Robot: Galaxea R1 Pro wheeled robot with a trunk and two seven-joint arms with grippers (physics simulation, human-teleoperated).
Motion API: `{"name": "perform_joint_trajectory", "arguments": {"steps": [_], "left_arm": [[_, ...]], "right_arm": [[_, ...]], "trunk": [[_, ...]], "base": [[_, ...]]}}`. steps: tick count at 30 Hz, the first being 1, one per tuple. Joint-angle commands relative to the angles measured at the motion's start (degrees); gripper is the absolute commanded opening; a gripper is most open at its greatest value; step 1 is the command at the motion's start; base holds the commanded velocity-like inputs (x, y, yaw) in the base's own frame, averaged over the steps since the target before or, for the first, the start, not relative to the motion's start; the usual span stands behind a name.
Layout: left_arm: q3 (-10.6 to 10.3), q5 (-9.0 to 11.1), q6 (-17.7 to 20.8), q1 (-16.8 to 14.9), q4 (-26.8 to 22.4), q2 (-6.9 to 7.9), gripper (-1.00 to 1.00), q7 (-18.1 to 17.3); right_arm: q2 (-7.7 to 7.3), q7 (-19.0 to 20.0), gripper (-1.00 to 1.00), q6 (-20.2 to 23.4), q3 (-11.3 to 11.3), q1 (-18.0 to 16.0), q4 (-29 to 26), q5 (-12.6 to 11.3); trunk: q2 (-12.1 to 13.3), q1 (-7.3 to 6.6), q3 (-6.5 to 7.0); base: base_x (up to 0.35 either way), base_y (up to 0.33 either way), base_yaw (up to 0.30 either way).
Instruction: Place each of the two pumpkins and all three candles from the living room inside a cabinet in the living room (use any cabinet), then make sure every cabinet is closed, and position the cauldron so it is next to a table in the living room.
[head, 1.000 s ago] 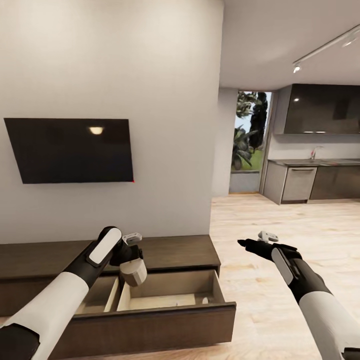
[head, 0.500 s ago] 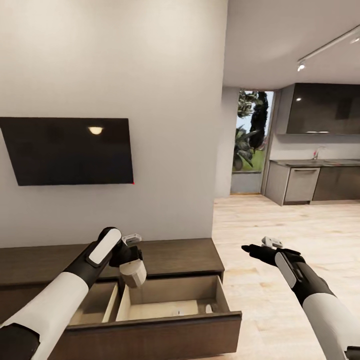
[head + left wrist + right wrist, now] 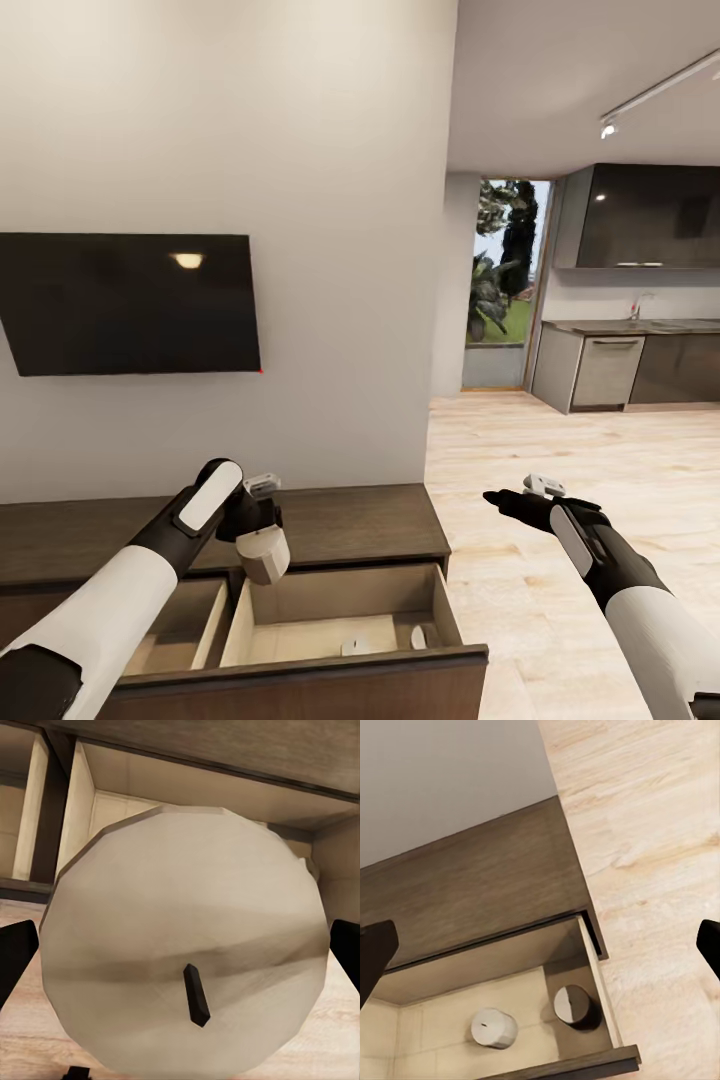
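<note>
My left gripper [image 3: 262, 545] is clamped on a pale beige candle [image 3: 264, 556], wick end facing the left wrist camera, where the candle's round face [image 3: 187, 971] covers most of what lies below. It hangs above the open drawer [image 3: 340, 610] of the cabinet [image 3: 350, 520], near the drawer's back left corner and just beside the divider. My right gripper [image 3: 500, 497] hovers over the wood floor [image 3: 560, 450], well apart from the cabinet, fingers spread wide and holding nothing. The right wrist view looks down into the drawer: two candles [image 3: 495, 1027] already lie on the pale bottom toward the right wall, the second [image 3: 572, 1005] close to that wall. Judgement: this is the third candle, so the step in hand is the drop. To do it well I should lower the wrist until the candle sits below the drawer rim before opening, and aim at the bare bottom left of the other two so it does not knock them or roll against the front. Keep clear of the divider on the way down. Pumpkins and cauldron: not located at this moment. The drawer must be shut afterwards.
</note>
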Motion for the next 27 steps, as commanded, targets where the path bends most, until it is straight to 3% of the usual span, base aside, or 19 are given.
{"name": "perform_joint_trajectory", "arguments": {"steps": [1, 6, 21, 27], "left_arm": [[-0.26, 0.59, -0.02, -0.06, -0.07, 0.07, -1.0, 0.5], [-0.34, 0.59, -0.03, -0.06, -0.06, 0.07, -1.0, 0.54], [-1.51, 0.38, -0.66, -0.02, 0.03, 0.07, -1.0, 0.59], [-1.7, 0.39, -0.87, 0.02, 4.04, 0.07, -1.0, -0.7]], "right_arm": [[0.02, 0.23, 1.0, 0.33, -0.18, -0.03, 0.12, 0.02], [-0.04, 0.24, 1.0, 0.33, -0.16, -0.04, 0.6, 0.02], [-0.06, 0.31, 1.0, 0.24, -0.16, -0.04, 0.53, 0.02], [-0.07, 0.33, 1.0, 0.21, -0.16, -0.02, 0.52, 0.02]], "trunk": [[-0.05, 0.0, -0.07], [-0.05, 0.0, -0.07], [-6.06, 3.3, -2.77], [-8.47, 4.62, -3.84]], "base": [[0.005, -0.004, 0.0], [0.001, -0.001, 0.0], [0.0, 0.0, 0.0], [0.0, 0.0, 0.0]]}}
